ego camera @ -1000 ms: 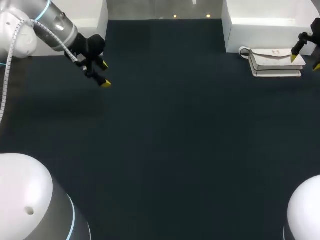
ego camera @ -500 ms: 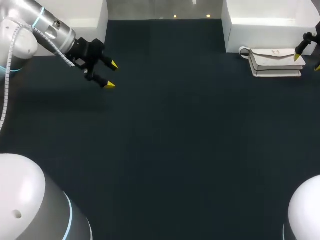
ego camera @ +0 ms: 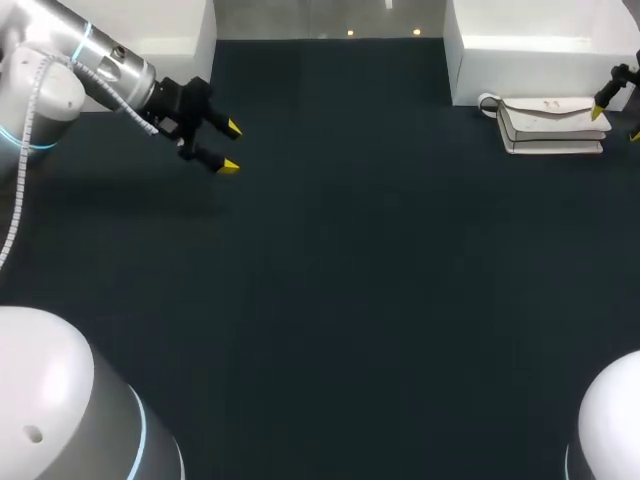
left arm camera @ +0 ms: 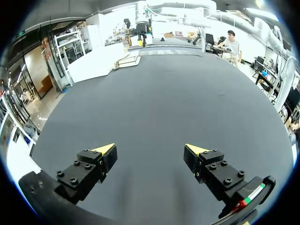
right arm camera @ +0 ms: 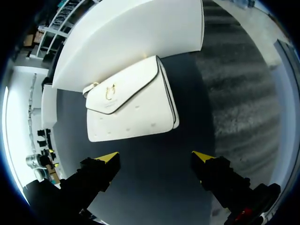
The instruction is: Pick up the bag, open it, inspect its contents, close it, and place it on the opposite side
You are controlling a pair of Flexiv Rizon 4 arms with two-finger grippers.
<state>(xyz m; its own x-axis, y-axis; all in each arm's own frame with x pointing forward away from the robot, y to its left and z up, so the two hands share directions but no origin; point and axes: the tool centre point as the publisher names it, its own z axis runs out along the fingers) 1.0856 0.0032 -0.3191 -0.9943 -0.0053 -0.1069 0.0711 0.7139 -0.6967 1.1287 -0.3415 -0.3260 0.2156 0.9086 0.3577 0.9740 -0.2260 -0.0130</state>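
The white bag (right arm camera: 133,101) is lying flat on the dark table (ego camera: 350,280), flap closed, with a small gold clasp (right arm camera: 110,92) on the flap. It is sitting just ahead of the right gripper (right arm camera: 157,157), beyond the 2 yellow tips rather than between them, and apart from both. On its far side from that gripper, the bag is resting just beside a white block (right arm camera: 140,33). The right gripper's fingers are standing wide apart and are gripping nothing. In the head view the same bag (ego camera: 550,125) is showing its strap loop (ego camera: 488,101) at the end turned away from the right gripper (ego camera: 618,122), which is hanging by the bag's other end.

The left gripper (left arm camera: 151,150) is hovering over bare table, well apart from the bag (a small pale shape (left arm camera: 127,59) far ahead of its fingers). Its 2 fingers are also spread wide, with nothing between them. From above, the left gripper (ego camera: 231,147) is pointing across the table, near a second white block (ego camera: 180,30).
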